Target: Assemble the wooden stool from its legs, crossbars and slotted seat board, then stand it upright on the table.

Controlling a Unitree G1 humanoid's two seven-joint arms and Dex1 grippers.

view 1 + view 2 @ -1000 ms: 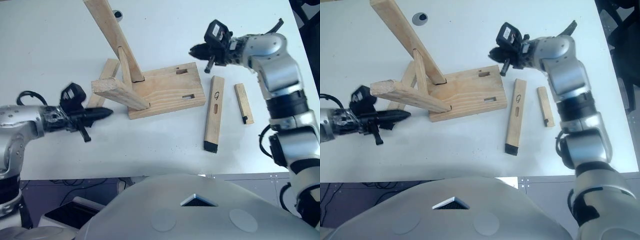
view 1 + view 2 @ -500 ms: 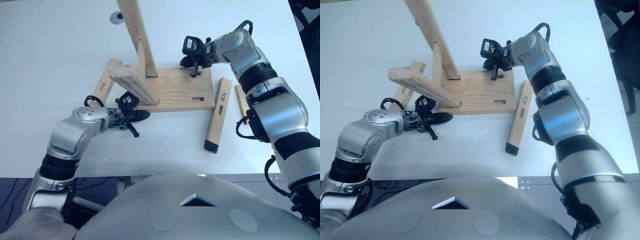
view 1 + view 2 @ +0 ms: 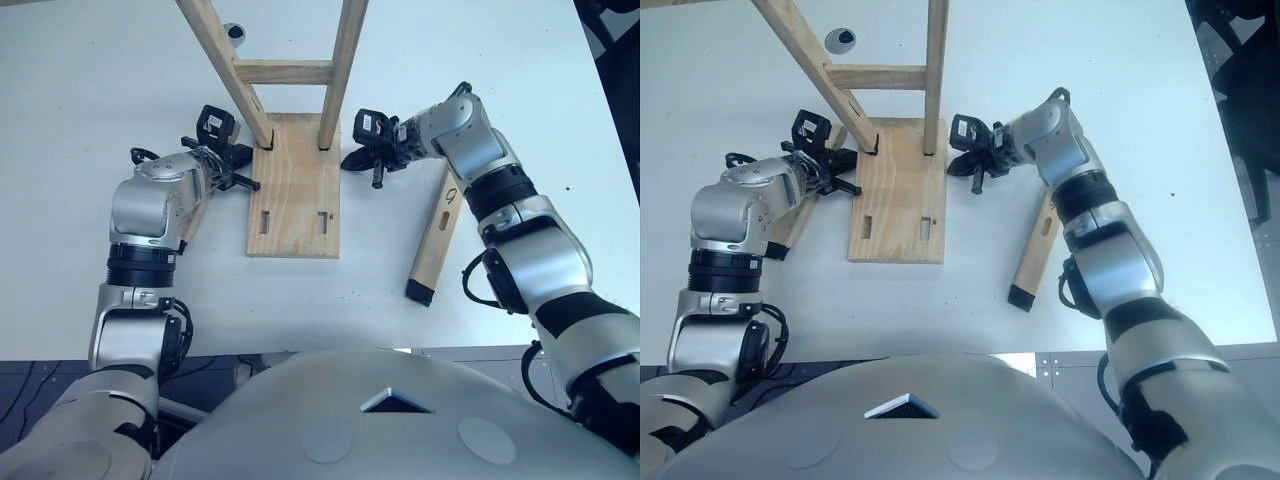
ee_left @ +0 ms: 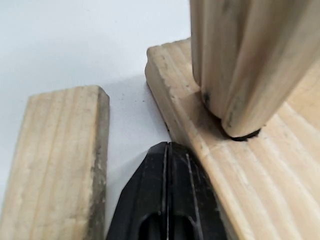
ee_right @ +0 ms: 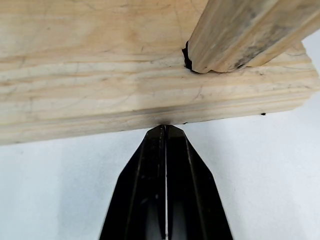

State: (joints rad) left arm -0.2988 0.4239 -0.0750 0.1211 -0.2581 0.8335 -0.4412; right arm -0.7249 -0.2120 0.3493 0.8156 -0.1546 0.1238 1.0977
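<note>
The slotted seat board (image 3: 292,210) lies flat on the white table, its two free slots toward me. Two legs (image 3: 228,60) (image 3: 340,70) stand in its far slots, joined by a crossbar (image 3: 285,72). My left gripper (image 3: 248,160) is shut, its tip against the board's left edge by the left leg's foot (image 4: 245,55). My right gripper (image 3: 345,162) is shut too, its tip (image 5: 165,129) touching the board's right edge (image 5: 125,115) below the other leg (image 5: 250,35). A loose leg (image 3: 435,235) lies to the right. Another loose piece (image 4: 55,160) lies under my left forearm.
A round grommet (image 3: 233,30) sits in the table top behind the stool frame. The table's near edge (image 3: 330,350) runs just below the loose leg. Bare table (image 3: 100,80) lies far left and far right.
The seat board has turned about a quarter turn, now running lengthwise toward me with its legs upright. Both shut grippers have come in against its two long edges.
</note>
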